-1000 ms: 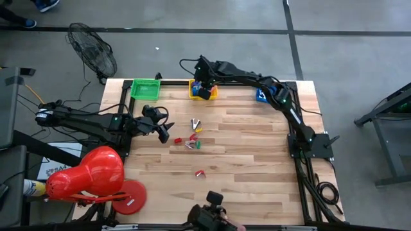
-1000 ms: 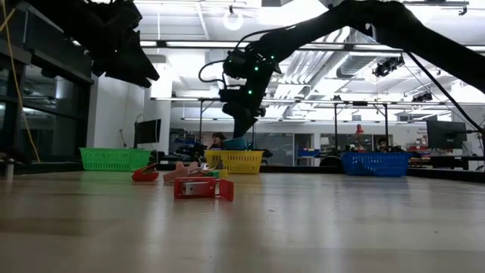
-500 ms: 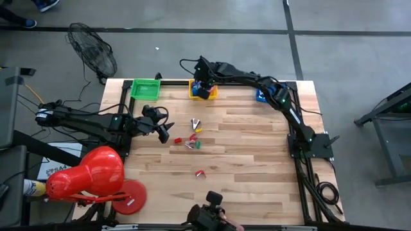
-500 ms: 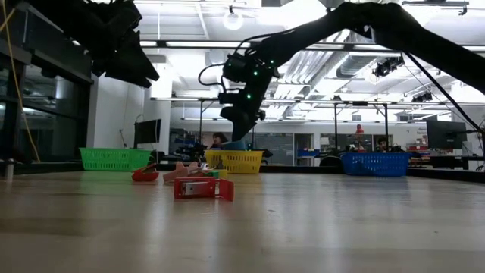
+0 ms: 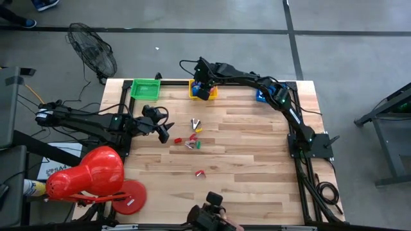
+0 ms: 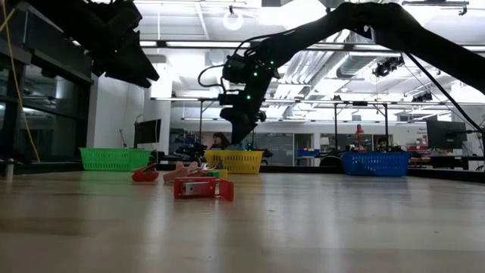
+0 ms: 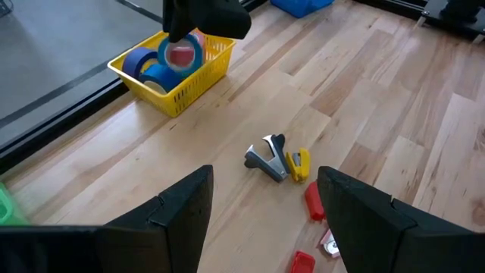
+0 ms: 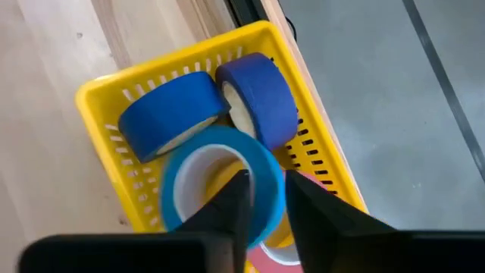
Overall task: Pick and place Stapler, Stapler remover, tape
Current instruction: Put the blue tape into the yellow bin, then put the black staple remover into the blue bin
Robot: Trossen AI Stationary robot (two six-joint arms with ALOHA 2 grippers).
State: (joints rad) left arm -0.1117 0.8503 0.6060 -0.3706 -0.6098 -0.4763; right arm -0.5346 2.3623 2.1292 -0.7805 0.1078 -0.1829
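The right gripper hangs over the yellow basket at the table's far edge, probably because this basket collects the tape. Its fingers are narrow and have let go of a light blue tape roll, which is now in the basket, over two darker blue rolls and a pink one inside. The left gripper waits with fingers wide and holds nothing, near the staple remover and the small staplers, well apart from the basket.
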